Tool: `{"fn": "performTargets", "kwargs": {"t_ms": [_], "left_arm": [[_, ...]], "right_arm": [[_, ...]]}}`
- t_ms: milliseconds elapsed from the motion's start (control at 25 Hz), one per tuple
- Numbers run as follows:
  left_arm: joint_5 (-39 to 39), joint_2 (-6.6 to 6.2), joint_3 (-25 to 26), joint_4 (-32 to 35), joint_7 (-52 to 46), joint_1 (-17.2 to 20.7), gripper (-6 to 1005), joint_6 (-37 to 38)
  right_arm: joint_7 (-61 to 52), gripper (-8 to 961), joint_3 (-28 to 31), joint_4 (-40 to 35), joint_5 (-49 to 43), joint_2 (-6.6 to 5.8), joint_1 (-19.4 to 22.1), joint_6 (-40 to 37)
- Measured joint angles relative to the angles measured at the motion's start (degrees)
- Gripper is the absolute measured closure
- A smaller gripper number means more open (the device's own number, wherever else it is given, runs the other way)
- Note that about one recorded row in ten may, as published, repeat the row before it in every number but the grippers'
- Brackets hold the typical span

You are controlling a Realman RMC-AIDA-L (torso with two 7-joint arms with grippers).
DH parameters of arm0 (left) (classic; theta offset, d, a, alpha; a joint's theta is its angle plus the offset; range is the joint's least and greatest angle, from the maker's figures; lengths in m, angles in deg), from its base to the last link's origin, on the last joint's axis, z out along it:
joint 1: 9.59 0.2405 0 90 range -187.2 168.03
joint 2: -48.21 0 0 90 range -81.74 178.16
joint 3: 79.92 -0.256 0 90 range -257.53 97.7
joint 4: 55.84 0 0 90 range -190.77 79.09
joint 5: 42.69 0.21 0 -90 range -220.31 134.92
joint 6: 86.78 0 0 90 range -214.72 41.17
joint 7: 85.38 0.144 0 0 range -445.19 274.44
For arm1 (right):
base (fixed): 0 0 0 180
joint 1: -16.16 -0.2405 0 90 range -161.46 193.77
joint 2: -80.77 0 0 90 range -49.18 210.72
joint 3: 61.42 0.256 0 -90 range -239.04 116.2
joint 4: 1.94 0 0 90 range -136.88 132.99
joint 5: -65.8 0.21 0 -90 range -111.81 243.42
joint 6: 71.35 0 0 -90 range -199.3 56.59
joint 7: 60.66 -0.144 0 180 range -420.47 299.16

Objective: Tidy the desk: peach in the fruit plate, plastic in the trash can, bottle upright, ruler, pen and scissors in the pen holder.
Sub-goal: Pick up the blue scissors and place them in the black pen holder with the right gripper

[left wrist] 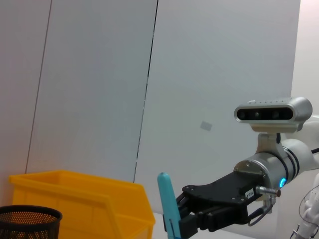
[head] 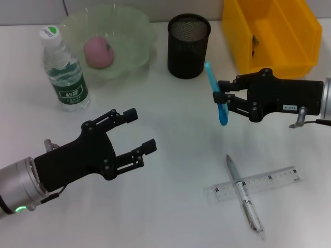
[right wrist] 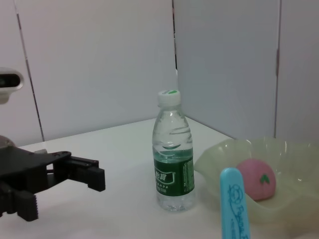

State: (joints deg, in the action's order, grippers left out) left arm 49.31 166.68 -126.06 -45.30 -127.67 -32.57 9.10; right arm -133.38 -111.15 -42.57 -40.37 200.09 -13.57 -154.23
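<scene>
A: How many things are on the white desk (head: 170, 134)?

B: One clear plastic water bottle with a green label (head: 63, 70), upright. One pale green wavy glass fruit plate (head: 132, 44) holding one pink peach (head: 98, 51). One black mesh pen holder (head: 189, 46). One yellow plastic bin (head: 271, 33) at the back.

A: And the stationery?

B: One clear plastic ruler (head: 269, 182) lies flat near the front, with one grey pen (head: 243, 199) crossed on top of it. One blue-handled pair of scissors (head: 214, 93) is off the desk.

A: Held?

B: Yes, the right gripper (head: 223, 99) is clamped on it, in front of the pen holder. The left gripper (head: 137, 132) hovers with fingers spread, holding nothing.
</scene>
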Motion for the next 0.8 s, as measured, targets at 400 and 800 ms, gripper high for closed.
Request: {"fn": "performTargets", "kwargs": {"t_ms": [400,800], "left_arm": [[0.04,0.03,-0.07,-0.22,0.00,0.37,210,1.12],[0.01,0.09,-0.09,-0.40,-0.61,0.05,210,2.06]], "right_arm": [[8.26,730,0.22,5.95,3.48,0.15,0.14,0.49],[23.97,730,-0.20,10.83,13.03,-0.12,1.15,1.22]]}}
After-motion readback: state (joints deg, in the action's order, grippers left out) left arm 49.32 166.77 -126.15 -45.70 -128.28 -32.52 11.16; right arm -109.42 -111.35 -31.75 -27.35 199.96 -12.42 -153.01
